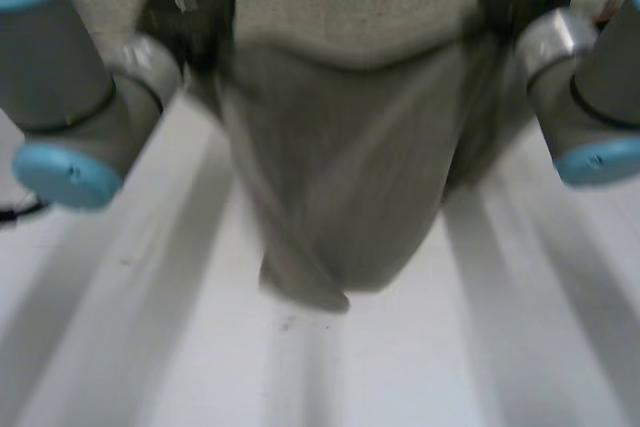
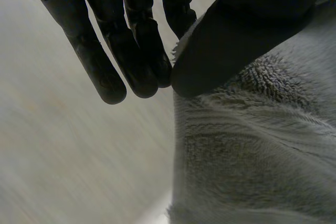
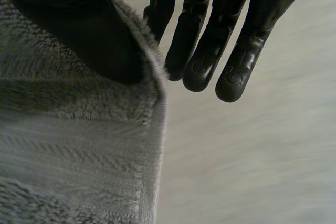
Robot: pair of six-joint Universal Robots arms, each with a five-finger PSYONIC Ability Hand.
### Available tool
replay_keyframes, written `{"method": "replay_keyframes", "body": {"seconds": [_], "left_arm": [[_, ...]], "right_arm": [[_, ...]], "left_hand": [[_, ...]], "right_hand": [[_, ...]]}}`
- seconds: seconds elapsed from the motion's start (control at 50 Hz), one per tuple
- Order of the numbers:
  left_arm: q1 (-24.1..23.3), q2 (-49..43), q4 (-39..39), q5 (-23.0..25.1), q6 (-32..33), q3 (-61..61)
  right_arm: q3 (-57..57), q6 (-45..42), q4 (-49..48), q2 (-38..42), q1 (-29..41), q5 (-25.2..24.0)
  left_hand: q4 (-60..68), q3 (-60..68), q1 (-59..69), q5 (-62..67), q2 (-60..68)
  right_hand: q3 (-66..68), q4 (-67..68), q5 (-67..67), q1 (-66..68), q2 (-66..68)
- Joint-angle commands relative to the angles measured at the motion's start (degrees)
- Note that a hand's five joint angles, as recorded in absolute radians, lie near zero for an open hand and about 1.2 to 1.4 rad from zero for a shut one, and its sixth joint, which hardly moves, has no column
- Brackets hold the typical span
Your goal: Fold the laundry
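towel [image 1: 340, 187]: grey fluffy terry with ribbed bands, hanging as a sagging pouch over the white table [image 1: 130, 347] | left hand [image 2: 231, 35]: thumb pinches one upper edge against straight fingers | right hand [image 3: 84, 30]: thumb clamps the opposite upper edge likewise

Grey towel [image 1: 340, 197], ribbed stripe pattern; black left hand [image 2: 121, 45], black right hand [image 3: 210, 45]; white table [image 1: 150, 347].
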Motion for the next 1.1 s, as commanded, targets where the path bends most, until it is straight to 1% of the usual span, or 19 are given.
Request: {"method": "replay_keyframes", "body": {"seconds": [0.02, 0.12, 0.18, 0.28, 0.42, 0.56, 0.62, 0.66, 0.68, 0.7, 0.72, 0.76, 0.78, 0.82, 0.94, 0.98, 1.0, 1.04, 1.1], "left_arm": [[0.26, 8.0, 19.34, -3.62, -0.11, 1.6], [0.52, 13.0, 23.03, -3.44, 0.06, -12.34], [0.61, 13.27, 22.94, -3.44, 0.33, -15.63], [1.84, 12.75, 23.38, -3.27, 0.41, -28.78], [2.72, 6.96, 23.47, -3.0, 0.5, -38.64], [2.72, 4.75, 21.71, -3.26, 0.85, -45.77], [2.81, 6.5, 17.4, -3.35, 2.79, -49.82], [2.72, 11.83, 8.75, -3.61, 7.77, -52.88], [2.72, 11.87, 8.7, -3.62, 7.8, -52.89], [2.72, 14.82, 3.31, -3.7, 10.49, -54.2], [2.72, 14.85, 3.25, -3.7, 10.52, -54.21], [2.29, 20.19, -8.12, -3.97, 14.11, -56.05], [2.28, 20.21, -8.17, -3.97, 14.13, -56.06], [2.28, 24.94, -14.13, -3.44, 15.09, -55.8], [2.72, 27.51, -10.55, -3.53, 15.0, -54.74], [2.9, 27.25, -7.66, -3.79, 15.0, -54.48], [2.9, 27.25, -7.65, -3.79, 15.0, -54.48], [2.9, 27.16, -6.59, -3.62, 15.0, -54.3], [2.99, 26.89, -4.75, -3.7, 14.92, -53.33]], "right_arm": [[2.78, 2.21, -27.49, -4.63, 0.42, -0.95], [9.1, 3.44, -20.13, -5.6, 0.33, -3.93], [12.17, 4.4, -14.6, -5.42, -0.2, -4.72], [17.88, 5.81, -10.01, -4.02, -0.38, -7.26], [27.02, 6.17, -8.94, 0.89, -0.38, -9.99], [33.63, 6.08, -8.24, 3.54, -0.38, -9.73], [36.71, 5.55, -4.2, 1.52, -0.46, -9.65], [38.98, 5.2, 4.72, -3.98, -0.46, -9.82], [38.99, 5.2, 4.77, -4.01, -0.46, -9.82], [39.43, 4.76, 10.51, -6.8, -0.64, -10.17], [39.43, 4.76, 10.57, -6.83, -0.64, -10.17], [38.91, 2.92, 21.59, -11.11, -2.39, -10.7], [38.91, 2.91, 21.64, -11.13, -2.4, -10.7], [37.07, 2.47, 27.16, -13.58, -5.89, -10.79], [36.18, 6.34, 25.86, -14.03, -8.73, -11.84], [36.01, 12.11, 23.33, -12.72, -9.08, -12.02], [36.01, 12.14, 23.31, -12.72, -9.08, -12.02], [36.18, 20.71, 19.11, -10.35, -9.25, -12.11], [36.36, 25.15, 16.98, -9.55, -9.34, -12.28]], "left_hand": [[10.21, 10.3, 11.15, 11.75, 10.21], [10.21, 10.3, 11.15, 11.75, 10.21], [10.21, 10.3, 11.15, 11.75, 10.21], [10.21, 10.3, 11.15, 11.75, 10.21], [10.21, 10.3, 11.15, 11.75, 10.21], [10.21, 10.3, 11.15, 11.75, 10.21], [10.21, 10.3, 11.15, 11.75, 10.21], [10.21, 10.3, 11.15, 11.75, 10.21], [10.21, 10.3, 11.15, 11.75, 10.21], [10.21, 10.3, 11.15, 11.75, 10.21], [10.21, 10.3, 11.15, 11.75, 10.21], [10.21, 10.3, 11.15, 11.75, 10.21], [10.21, 10.3, 11.15, 11.75, 10.21], [10.21, 10.3, 11.15, 11.75, 10.21], [10.21, 10.3, 11.15, 11.75, 10.21], [10.21, 10.3, 11.15, 11.75, 10.21], [10.21, 10.3, 11.15, 11.75, 10.21], [10.21, 10.3, 11.15, 11.75, 10.21], [10.21, 10.3, 11.15, 11.75, 10.21]], "right_hand": [[11.97, 11.7, 13.51, 24.05, 12.27], [11.97, 11.7, 13.51, 24.05, 12.27], [11.97, 11.7, 13.51, 24.05, 12.27], [11.97, 11.7, 13.51, 24.05, 12.27], [11.97, 11.7, 13.51, 24.05, 12.27], [11.97, 11.7, 13.51, 24.05, 12.27], [11.97, 11.7, 13.51, 24.05, 12.27], [11.97, 11.7, 13.51, 24.05, 12.27], [11.97, 11.7, 13.51, 24.05, 12.27], [11.97, 11.7, 13.51, 24.05, 12.27], [11.97, 11.7, 13.51, 24.05, 12.27], [11.97, 11.7, 13.51, 24.05, 12.27], [11.97, 11.7, 13.51, 24.05, 12.27], [11.97, 11.7, 13.51, 24.05, 12.27], [11.97, 11.7, 13.51, 24.05, 12.27], [11.97, 11.7, 13.51, 24.05, 12.27], [11.97, 11.7, 13.51, 24.05, 12.27], [11.97, 11.7, 13.51, 24.05, 12.27], [11.97, 11.7, 13.51, 24.05, 12.27]]}}
